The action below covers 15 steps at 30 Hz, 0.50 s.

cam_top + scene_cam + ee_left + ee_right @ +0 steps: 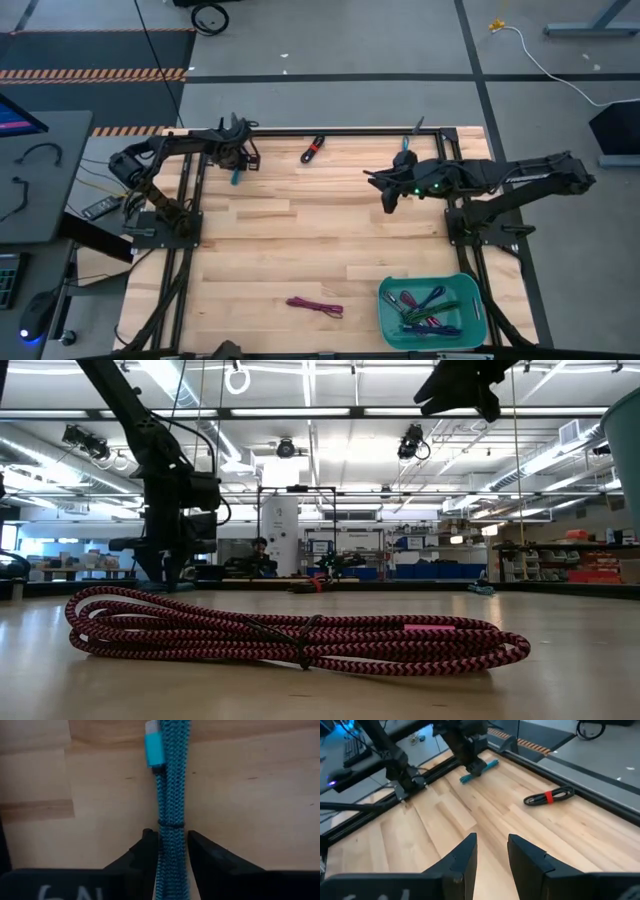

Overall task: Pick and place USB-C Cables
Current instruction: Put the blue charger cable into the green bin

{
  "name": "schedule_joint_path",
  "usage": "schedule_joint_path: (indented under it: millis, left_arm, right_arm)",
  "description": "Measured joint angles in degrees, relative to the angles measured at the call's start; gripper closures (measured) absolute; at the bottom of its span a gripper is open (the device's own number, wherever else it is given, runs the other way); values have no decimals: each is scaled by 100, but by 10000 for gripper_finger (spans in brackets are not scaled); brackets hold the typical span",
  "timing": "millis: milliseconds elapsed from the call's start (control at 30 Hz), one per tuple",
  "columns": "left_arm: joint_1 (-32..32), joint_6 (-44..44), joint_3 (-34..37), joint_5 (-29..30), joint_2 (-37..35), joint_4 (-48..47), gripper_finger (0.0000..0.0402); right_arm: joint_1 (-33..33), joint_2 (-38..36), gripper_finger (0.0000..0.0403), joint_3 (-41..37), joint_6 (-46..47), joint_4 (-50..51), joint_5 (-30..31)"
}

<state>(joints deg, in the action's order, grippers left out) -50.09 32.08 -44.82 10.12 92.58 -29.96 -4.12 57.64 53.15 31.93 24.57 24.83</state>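
Wooden bench (300, 250) fills most of the shot, with the teal bin (385, 318) of collected cables at the near right corner. Left end effector (170, 852) is down at the far left edge, fingers straddling the teal cable (172, 795) but not clamped; its long axis runs straight out between them. Right end effector (492, 855) hovers mid-bench, fingers apart, holding nothing.

Loose on the wooden table (300, 240): two teal cables (236, 175) (406, 145), one red-banded black cable (312, 149), one magenta cable (314, 307). One teal bin (388, 318) holds several more, uncountable.
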Motion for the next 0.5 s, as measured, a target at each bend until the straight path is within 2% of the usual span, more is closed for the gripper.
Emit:
schedule_joint_path:
  millis: [167, 300, 367, 500]
  left_arm:
    - [181, 44, 5, -372, 30, -20, 297]
    - [501, -168, 6, -695, -2, 10, 360]
    - [659, -310, 24, -1135, -66, 103, 381]
    - [1060, -388, 35, -2236, -314, 846, 381]
  right_arm:
    - [0, 33, 289, -2, -16, -1, -1]
    - [25, 12, 289, -2, -16, 3, -22]
    - [63, -55, 289, -2, -16, 24, -77]
    - [329, -283, 289, -2, 456, 463, -200]
